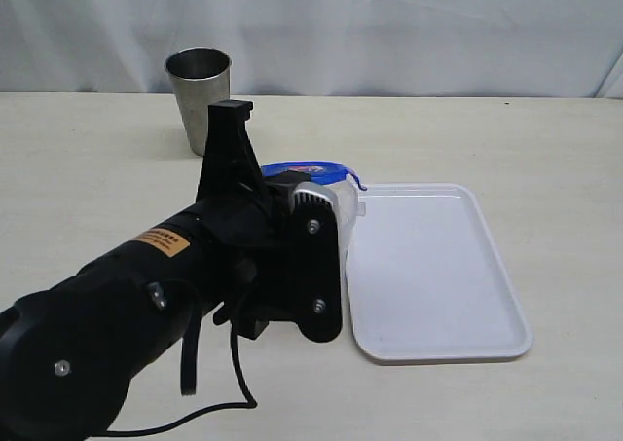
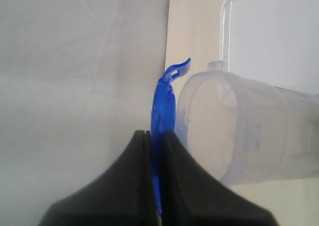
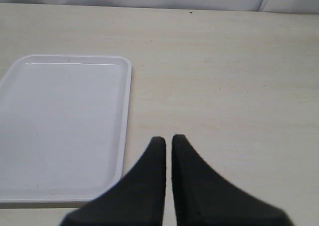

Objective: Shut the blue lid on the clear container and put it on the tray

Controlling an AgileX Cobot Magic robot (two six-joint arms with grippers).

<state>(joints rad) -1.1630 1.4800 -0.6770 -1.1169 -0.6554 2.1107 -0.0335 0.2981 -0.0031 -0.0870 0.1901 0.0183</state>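
The clear container (image 1: 348, 217) stands upright on the table (image 1: 88, 168) just beside the tray (image 1: 428, 266), at the tray's edge nearest the left arm. That looks like a deliberate setup: once capped, it needs only a short move onto the tray.

The blue lid (image 2: 163, 106) is held tilted over the container's mouth, not parallel to the rim. 1 of its flaps curls outward, unlatched. The wrist view shows the lid very close to the rim, but I cannot tell whether they touch. By my reading the lid is not yet seated and the container is not yet on the tray.

The left hand (image 2: 153, 133) is pressed nearly together, its 2 fingers pinching the thin lid by 1 edge. This leaves most of the lid free to meet the rim.

The right hand (image 3: 168, 138) is pressed together with nothing between its fingers. It hangs over bare table near the tray's opposite side, touching nothing.

A steel tumbler (image 1: 200, 95) stands well away from the tray, behind the container.
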